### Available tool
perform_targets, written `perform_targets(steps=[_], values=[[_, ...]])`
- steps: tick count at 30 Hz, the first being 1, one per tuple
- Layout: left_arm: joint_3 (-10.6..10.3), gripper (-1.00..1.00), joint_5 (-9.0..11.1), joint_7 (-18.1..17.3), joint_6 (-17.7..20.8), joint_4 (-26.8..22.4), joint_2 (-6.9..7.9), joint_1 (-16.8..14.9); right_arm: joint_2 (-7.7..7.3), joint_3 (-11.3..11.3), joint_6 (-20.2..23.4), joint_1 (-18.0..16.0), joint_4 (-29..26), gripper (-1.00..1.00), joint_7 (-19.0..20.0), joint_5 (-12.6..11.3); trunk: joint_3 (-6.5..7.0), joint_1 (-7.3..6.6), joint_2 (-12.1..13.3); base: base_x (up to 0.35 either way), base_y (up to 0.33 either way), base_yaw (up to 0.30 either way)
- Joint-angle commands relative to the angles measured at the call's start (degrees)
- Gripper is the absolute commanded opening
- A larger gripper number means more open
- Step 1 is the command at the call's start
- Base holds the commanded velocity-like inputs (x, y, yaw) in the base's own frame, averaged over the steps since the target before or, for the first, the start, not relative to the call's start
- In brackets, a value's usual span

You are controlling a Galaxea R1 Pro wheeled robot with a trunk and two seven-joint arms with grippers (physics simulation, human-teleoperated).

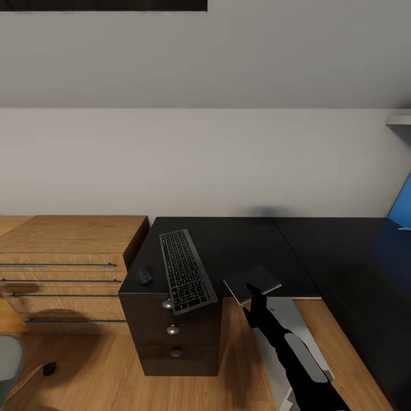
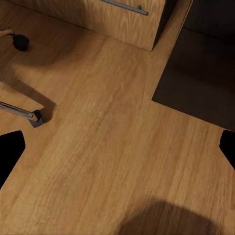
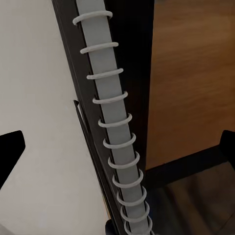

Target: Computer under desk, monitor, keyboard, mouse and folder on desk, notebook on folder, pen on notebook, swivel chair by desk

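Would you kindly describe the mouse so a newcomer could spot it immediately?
Find the black desk against the wall and go to its end beside the wooden drawer cabinet. There, next to the keyboard, lies the mouse: small, rounded, black, and far smaller than the long keyboard or the grey notebook.

One desk (image 1: 240, 245) bears one keyboard (image 1: 185, 269), one mouse (image 1: 145, 276) and one notebook (image 1: 251, 283), beside one wooden cabinet (image 1: 68, 257) with four drawers.

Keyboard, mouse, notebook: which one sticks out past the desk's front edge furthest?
The keyboard, its near end overhanging. The notebook overhangs only slightly; the mouse sits fully on.
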Motion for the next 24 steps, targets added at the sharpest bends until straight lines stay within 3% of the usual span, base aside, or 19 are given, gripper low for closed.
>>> perform_targets(steps=[1, 15, 24], values=[[-0.08, 1.0, 0.51, 0.21, 0.03, -0.09, 0.03, 0.02, 0.0, 0.0, 0.1, -0.03, 0.04, 1.0, 0.13, -0.36, -0.04, 0.0, -0.02, 0.0, 0.0, 0.0], [-0.08, 1.0, 0.51, 0.11, 0.01, -0.09, 0.03, 0.02, 0.0, -0.02, 0.1, -0.03, 0.04, 1.0, 0.17, -0.36, -0.04, 0.0, -0.02, -0.012, 0.0, 0.0], [-0.08, 1.0, 0.48, 0.15, 0.01, -0.03, 0.03, 0.02, 0.0, -0.02, 0.07, -0.03, 0.04, 1.0, 0.21, -0.36, -0.04, 0.0, -0.02, -0.26, 0.0, 0.0]])
